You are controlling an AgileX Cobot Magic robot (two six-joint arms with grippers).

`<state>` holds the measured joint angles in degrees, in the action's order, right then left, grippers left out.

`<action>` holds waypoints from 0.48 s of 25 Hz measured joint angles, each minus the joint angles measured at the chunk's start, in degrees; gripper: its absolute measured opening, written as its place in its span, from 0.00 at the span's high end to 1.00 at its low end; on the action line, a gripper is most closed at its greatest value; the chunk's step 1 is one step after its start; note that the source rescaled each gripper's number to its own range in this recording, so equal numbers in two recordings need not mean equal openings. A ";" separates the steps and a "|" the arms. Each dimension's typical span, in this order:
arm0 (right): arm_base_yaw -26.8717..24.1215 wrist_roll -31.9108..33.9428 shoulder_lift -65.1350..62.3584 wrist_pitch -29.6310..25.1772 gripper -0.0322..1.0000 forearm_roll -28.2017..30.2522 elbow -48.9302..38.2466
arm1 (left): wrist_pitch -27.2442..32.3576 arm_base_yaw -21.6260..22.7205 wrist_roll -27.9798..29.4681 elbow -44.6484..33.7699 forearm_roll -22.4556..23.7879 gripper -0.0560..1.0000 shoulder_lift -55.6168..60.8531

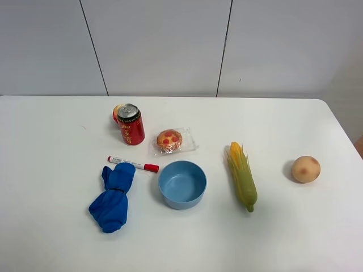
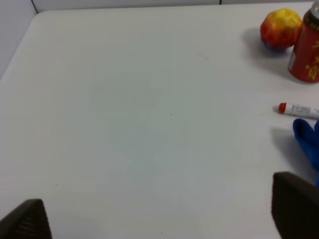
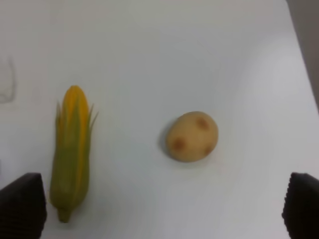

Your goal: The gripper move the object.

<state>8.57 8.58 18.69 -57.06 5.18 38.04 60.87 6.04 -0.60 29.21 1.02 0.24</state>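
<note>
**A:** Where do the claws stand?

**B:** Neither shows in the high view. In its own wrist view the left gripper (image 2: 159, 216) has its jaws wide apart. One dark finger (image 2: 26, 220) sits at each edge of the picture, with only bare white table (image 2: 124, 124) between them. The right gripper (image 3: 160, 206) is spread just as wide and holds nothing. A corn cob (image 3: 72, 154) and a potato (image 3: 192, 136) lie beyond it.

**A:** What lies nearest on the table?

**B:** A bunched blue cloth (image 1: 113, 195) at the left, and just to its right a blue bowl (image 1: 182, 184), upright. Further right the corn cob lies with its yellow tip pointing to the back. The potato is well apart on its right.

**A:** And the marker pen?

**B:** The marker pen (image 1: 133, 164) lies flat just behind the top of the cloth, left of the bowl. Whether the cloth touches it I cannot tell. Its long axis runs nearly across the table, left to right, with a slight slant. The red cap points right, towards the bowl's far-left rim, and sits a little nearer the front. The white tail points left and a little back.

**A:** Behind it?

**B:** A wrapped pastry (image 1: 172, 140) behind the bowl. Then the red can (image 1: 131, 124), upright, with a red-and-yellow fruit (image 1: 116, 113) close against its far-left side. Last, the grey wall (image 1: 170, 45).
</note>
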 joint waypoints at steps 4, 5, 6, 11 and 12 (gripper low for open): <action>0.00 0.04 -5.78 0.71 0.06 -1.26 -2.93 | 0.00 0.00 0.00 0.00 0.00 0.00 0.00; 0.00 0.04 -6.64 0.80 0.06 -1.34 -3.51 | 0.00 0.00 0.00 0.00 0.00 0.00 0.00; 0.00 0.10 -7.49 0.80 0.06 -1.37 -4.02 | 0.00 0.00 0.00 0.00 0.00 0.00 0.00; 0.00 0.40 -8.78 0.88 0.06 -2.05 -5.88 | 0.00 0.00 0.00 0.00 0.00 0.00 0.00; 0.00 0.45 -8.78 0.93 0.06 -2.60 -6.11 | 0.00 0.00 0.00 0.00 0.00 0.00 0.00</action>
<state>8.57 9.03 9.91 -56.13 2.58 31.93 60.87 6.04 -0.60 29.21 1.02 0.24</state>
